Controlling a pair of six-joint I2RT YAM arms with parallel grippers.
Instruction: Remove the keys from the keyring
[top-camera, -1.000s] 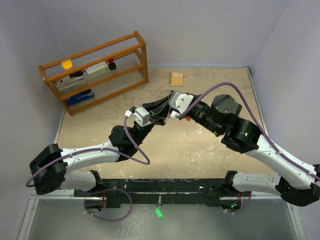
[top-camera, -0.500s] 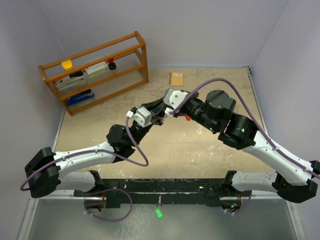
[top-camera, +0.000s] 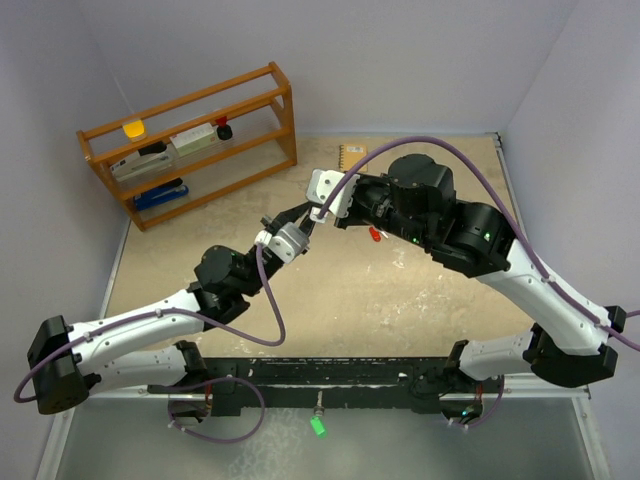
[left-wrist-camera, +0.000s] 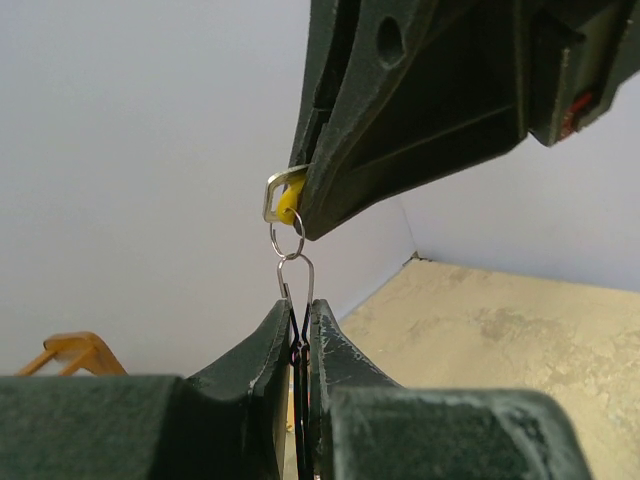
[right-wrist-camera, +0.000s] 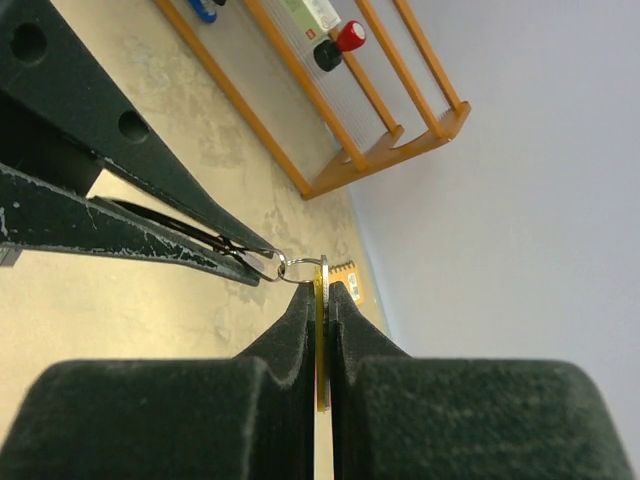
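Observation:
My two grippers meet in mid-air above the middle of the table. My left gripper (top-camera: 298, 222) (left-wrist-camera: 297, 305) is shut on the thin silver wire loop of the keyring (left-wrist-camera: 297, 275). A small silver link ring (left-wrist-camera: 286, 240) (right-wrist-camera: 290, 265) joins that loop to the pale yellow-headed key (left-wrist-camera: 288, 200) (right-wrist-camera: 321, 300). My right gripper (top-camera: 318, 213) (right-wrist-camera: 320, 287) is shut on this key's head, edge-on between its pads. A small red-headed key (top-camera: 374, 236) seems to lie on the table under the right arm. The plain silver keys do not show.
An orange wooden rack (top-camera: 190, 140) (right-wrist-camera: 350, 130) with small items stands at the back left. A small orange notebook (top-camera: 353, 153) (right-wrist-camera: 346, 278) lies at the back wall, partly behind the right arm. Grey walls close the left, back and right sides.
Both grippers have moved together to the left and a little toward the back, still joined at the key and ring. The left arm has drawn back, and the right arm now reaches further left.

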